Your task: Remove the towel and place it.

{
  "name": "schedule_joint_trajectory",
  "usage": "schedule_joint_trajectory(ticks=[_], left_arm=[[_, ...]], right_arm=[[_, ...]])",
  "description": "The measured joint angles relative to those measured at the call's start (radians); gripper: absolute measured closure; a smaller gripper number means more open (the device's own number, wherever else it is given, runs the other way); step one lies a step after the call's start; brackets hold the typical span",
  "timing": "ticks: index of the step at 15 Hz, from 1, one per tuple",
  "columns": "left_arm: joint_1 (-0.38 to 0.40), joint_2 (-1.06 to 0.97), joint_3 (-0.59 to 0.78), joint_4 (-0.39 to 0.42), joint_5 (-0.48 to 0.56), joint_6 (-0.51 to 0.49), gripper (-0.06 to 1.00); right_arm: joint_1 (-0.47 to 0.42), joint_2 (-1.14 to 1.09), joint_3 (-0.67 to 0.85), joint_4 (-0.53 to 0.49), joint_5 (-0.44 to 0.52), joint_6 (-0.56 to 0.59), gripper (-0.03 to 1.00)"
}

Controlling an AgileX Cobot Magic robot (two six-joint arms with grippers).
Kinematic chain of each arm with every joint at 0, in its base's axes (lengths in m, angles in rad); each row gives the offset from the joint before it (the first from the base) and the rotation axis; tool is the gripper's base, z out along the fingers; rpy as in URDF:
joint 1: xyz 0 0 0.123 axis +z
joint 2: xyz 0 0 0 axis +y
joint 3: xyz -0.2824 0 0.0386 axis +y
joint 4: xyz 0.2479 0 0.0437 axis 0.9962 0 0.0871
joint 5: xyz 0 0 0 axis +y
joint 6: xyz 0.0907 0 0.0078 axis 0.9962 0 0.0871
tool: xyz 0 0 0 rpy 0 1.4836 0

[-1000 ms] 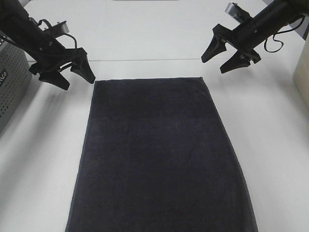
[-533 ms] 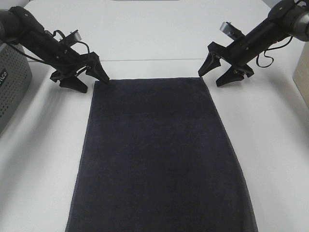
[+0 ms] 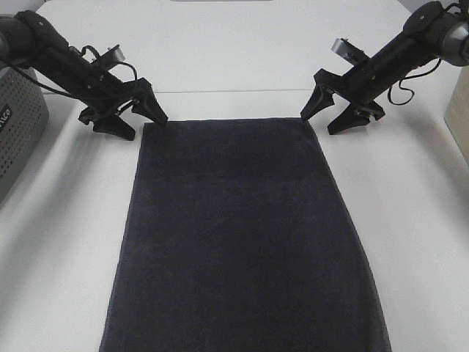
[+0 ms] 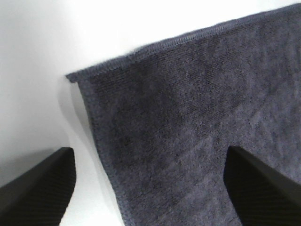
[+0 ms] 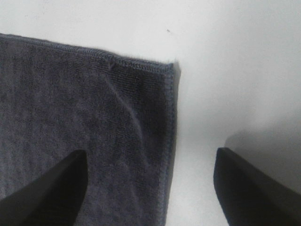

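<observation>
- White tabletop (image 3: 242, 59) runs bare and glossy under everything, and the towel (image 3: 242, 235) lies spread flat on it, a long dark navy rectangle reaching from the two grippers at its far edge down to the near edge of the overhead view.
- Nothing is holding the towel yet: it sits smooth, with its hem showing as a thin stitched line at both far corners.
- At the far left corner the left gripper (image 3: 135, 117) stands with its jaws apart, one tip over the bare table and the other over the cloth, straddling the corner (image 4: 75, 77). If it closes from this height it may pinch only air or skate over the plush pile.
- At the far right corner the right gripper (image 3: 333, 117) is likewise spread wide across the corner (image 5: 169, 68), one tip on each side of the side hem. A small ridge in the fabric (image 5: 124, 106) lies near it; the weave could bunch there and give an uneven bite.
- The hems look thin, so a shallow grip on one side alone would likely let that corner slip out on lifting, leaving the towel hanging crooked from the other arm.
- Both tips sit close to the table; pressing down hard to catch the flat edge could scrape them on the surface.
- A grey perforated basket (image 3: 18, 125) stands beside the left arm, and a long trailing cloth could snag or drag over it.
</observation>
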Motion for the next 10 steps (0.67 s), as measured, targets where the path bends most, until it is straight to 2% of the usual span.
schedule_joint_trajectory(ticks=[3,7,9,10], left_arm=[[-0.013,0.000,-0.004,0.026,-0.006,-0.014,0.14],[-0.077,0.011,-0.008,0.032,-0.034,-0.054,0.22],[-0.113,0.018,-0.011,0.026,-0.054,-0.067,0.24],[-0.122,0.019,-0.011,0.028,-0.063,-0.079,0.29]], right_arm=[[0.011,0.004,-0.002,-0.016,-0.001,0.000,0.24],[0.081,0.022,-0.012,-0.008,-0.033,0.008,0.30],[0.118,0.027,-0.012,-0.016,-0.064,0.010,0.35],[0.124,0.027,-0.012,-0.029,-0.071,0.023,0.41]])
